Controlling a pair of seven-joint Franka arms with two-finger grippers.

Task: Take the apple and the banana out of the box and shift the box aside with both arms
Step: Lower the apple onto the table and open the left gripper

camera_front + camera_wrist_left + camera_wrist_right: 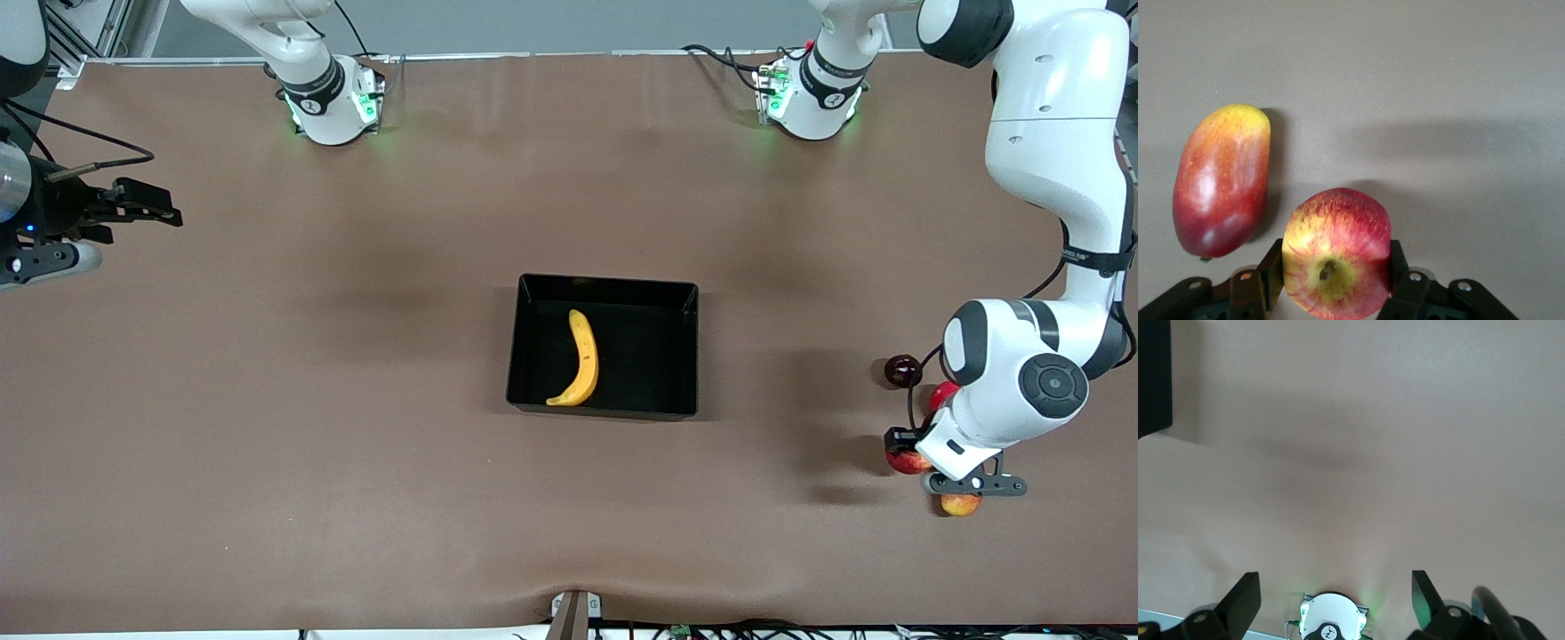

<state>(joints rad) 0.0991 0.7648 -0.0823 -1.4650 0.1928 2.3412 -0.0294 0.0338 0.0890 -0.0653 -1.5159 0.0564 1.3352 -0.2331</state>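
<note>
The table (356,356) was bare around the box, so nothing there threatened trouble. The box (533,356) sat in the middle with the banana (582,356) lying in it, one tip close to the wall nearer the front camera. A grab at that tip could have clipped the wall and dragged the box along. Since the box is light and glossy, a one-sided push would likely have spun it.

The right gripper (147,206) waited, released and wide, over the right arm's end of the table.

The main risk sat at the left arm's end. The mango (1221,180) lay just beside the apple (1338,227). The left gripper (1335,267) was clamped on the apple, one finger (1271,267) on each side, low over the table. I could not tell whether the apple touched the surface. If let go too high, it might have rolled into the mango or toward the other small fruits (902,370) nearby. The finger on the mango's side had little room, so opening or lifting away could have nudged the mango.
</note>
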